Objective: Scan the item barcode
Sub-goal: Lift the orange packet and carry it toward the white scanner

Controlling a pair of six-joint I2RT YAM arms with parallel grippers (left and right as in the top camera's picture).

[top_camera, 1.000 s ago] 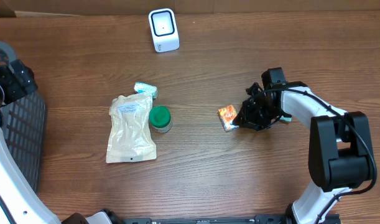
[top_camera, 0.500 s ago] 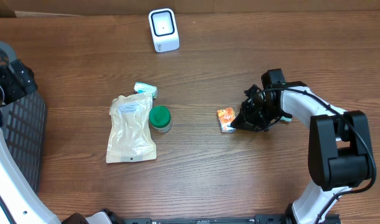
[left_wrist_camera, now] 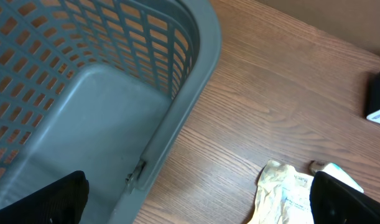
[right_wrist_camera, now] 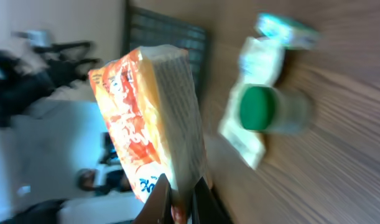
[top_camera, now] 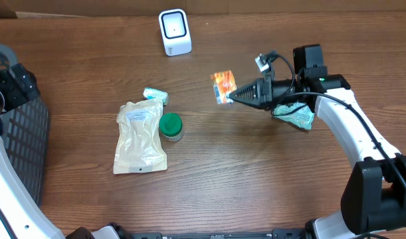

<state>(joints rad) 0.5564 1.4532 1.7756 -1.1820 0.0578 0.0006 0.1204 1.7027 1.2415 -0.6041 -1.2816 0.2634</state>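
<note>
Right claw is pressed together on the packet, and in the wrist view the claw pinches only the packet's bottom edge, with most of the orange body sticking out free. We judge that thin edge grip to be the main risk: a quick swing or wrist roll could let the packet pivot or slide out and drop to the desk. The packet is off the desk, in the air between the jar and the right arm. The scanner sits well apart at the far edge, so there is a reach to make. We can't see a barcode on either visible face, so the wrong side may get presented and the scan would fail. A tilted or floppy packet could also give a bad read. Coming in too low or too far could bump the scanner and knock it over. A teal bag lies just under the right arm, and a low elbow could drag it. Pouch and jar are well left of the path, so we see low risk there. Left claw is spread wide and empty above the basket, near the left edge and out of the way.
</note>
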